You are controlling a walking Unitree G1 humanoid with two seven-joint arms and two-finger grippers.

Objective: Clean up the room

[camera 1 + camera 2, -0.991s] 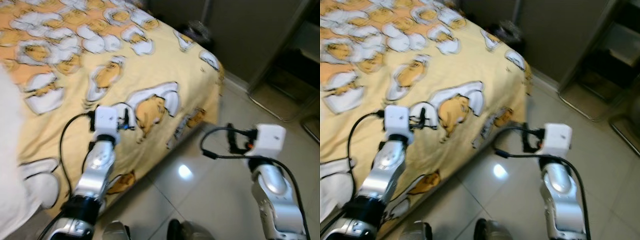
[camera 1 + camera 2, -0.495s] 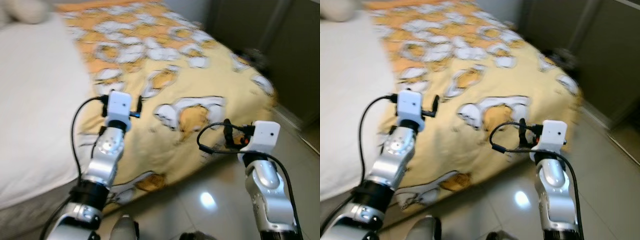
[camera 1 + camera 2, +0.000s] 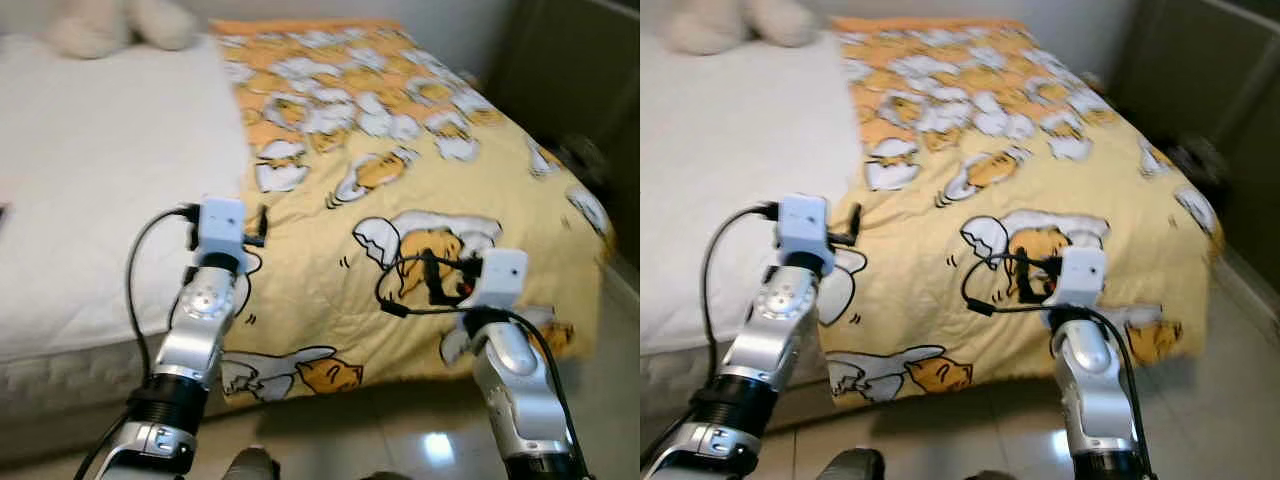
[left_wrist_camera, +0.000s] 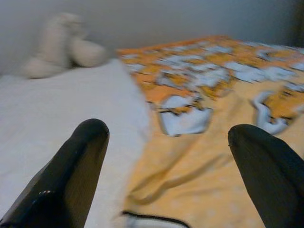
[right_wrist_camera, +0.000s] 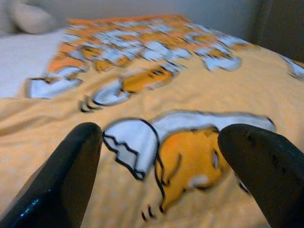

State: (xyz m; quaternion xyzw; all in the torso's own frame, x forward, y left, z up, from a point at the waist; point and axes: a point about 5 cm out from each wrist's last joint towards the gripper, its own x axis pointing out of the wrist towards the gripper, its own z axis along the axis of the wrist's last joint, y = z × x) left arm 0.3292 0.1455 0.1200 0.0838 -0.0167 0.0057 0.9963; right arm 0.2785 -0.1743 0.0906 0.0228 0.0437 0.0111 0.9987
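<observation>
While both arms are held out over the near edge of a bed, a wide white mattress top is seen on the robot's left and a yellow blanket printed with white and orange cartoon figures is spread over the right half, its upper part a deeper orange. The blanket's left border lies in loose folds on the white sheet, and its near edge hangs over the foot of the bed toward a glossy tiled floor on which a bright reflection is caught. A pale plush toy is set at the head of the bed, against a light wall. Dark cabinet fronts are visible beyond the bed's right side, and a small dark object on the floor beside them is too blurred to be identified. The left gripper is held above the line where blanket and sheet meet, its two black fingers spread wide with nothing between them. The right gripper is poised over a large egg-shell figure on the blanket, its jaws likewise parted and empty. A black cable is looped from each white wrist housing.
</observation>
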